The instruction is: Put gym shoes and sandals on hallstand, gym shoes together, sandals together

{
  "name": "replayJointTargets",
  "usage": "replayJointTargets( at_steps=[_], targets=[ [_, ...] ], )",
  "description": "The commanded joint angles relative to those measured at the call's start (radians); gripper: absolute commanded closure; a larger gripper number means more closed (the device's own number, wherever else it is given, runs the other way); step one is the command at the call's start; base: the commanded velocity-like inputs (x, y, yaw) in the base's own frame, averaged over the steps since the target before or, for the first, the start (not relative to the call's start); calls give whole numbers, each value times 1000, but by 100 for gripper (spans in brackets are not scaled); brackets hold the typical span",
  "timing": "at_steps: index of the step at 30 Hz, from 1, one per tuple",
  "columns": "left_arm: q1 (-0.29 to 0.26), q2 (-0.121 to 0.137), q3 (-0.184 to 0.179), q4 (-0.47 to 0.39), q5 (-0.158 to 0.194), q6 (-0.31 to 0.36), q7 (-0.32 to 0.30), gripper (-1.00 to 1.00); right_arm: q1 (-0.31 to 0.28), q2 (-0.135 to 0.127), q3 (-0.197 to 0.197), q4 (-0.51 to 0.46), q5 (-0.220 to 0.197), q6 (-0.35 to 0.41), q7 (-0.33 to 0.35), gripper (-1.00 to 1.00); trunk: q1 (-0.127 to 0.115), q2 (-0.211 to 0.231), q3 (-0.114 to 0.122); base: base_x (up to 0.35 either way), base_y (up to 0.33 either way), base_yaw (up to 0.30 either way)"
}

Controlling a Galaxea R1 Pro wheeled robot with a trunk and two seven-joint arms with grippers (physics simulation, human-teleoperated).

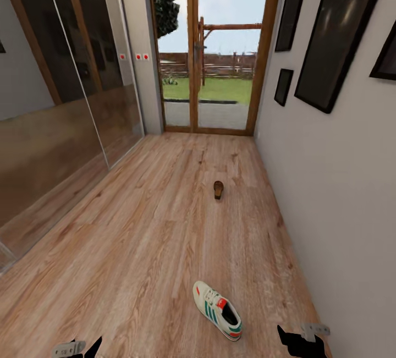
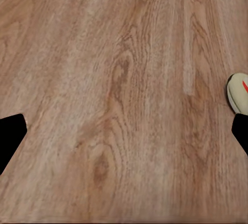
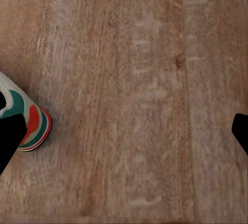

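Sneaker (image 1: 217,310) diagonal, toe far-left

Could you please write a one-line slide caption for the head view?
Corridor ahead: one gym shoe near the robot and one sandal farther along the wood floor.

Home corridor: wood floor (image 1: 137,237), glazed door (image 1: 212,50).

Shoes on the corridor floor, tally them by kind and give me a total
Gym shoe: 1
Sandal: 1
Total: 2, both lying on the corridor floor.
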Motion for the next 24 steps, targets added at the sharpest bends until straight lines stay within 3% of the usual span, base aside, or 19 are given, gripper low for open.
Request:
replayJointTargets(
  at_steps=[1, 9, 24],
  targets=[
    [-1, 0, 2, 2, 8, 2, -9, -100, 0, 0, -9, 1, 8, -3, 5, -100, 0, 0, -1, -43, -66, 262],
    [-1, 1, 3, 1, 8, 2, -9, -100, 0, 0, -9, 1, 9, -3, 5, -100, 0, 0, -1, -18, -27, 202],
    [-1, 1, 3, 1, 6, 2, -9, -100, 0, 6, -6, -2, 10, -2, 8, -100, 0, 0, -1, -2, -3, 26]
  ],
)
